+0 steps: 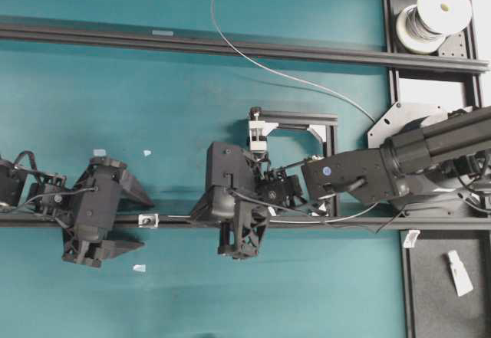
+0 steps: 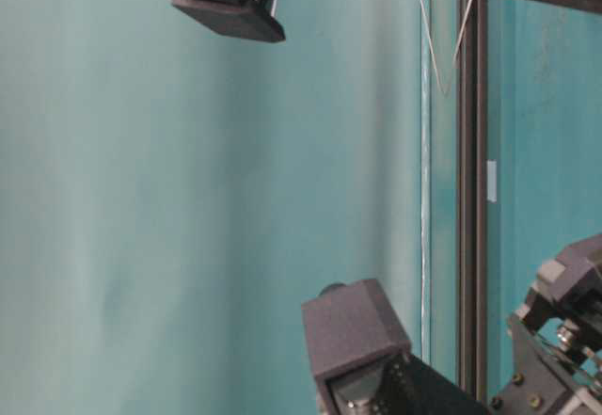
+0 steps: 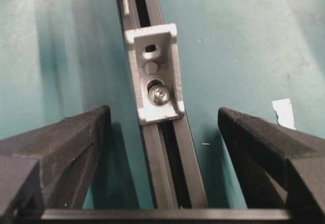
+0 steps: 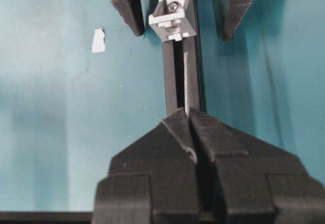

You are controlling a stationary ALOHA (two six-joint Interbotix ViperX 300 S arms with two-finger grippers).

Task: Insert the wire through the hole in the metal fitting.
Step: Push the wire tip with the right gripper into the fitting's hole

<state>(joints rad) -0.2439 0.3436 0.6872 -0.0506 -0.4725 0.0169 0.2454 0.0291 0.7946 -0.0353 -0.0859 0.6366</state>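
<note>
Fingertips of right gripper (image 4: 189,116) clenched on wire (image 4: 186,82), short stiff end sticking out toward 12 o'clock along rail (image 4: 172,82). Grip so near tip probably keeps limp strand from drooping. Wire hair-thin, silver-grey; rest trails back to spool (image 1: 433,16). Further at 12 o'clock, fitting (image 4: 172,18) bolted on rail: small pale-grey block, dark hole facing wire, tip not yet there. Beyond, left gripper (image 3: 162,127) released, straddling rail just short of fitting, likely waiting to catch emerging end.
</note>
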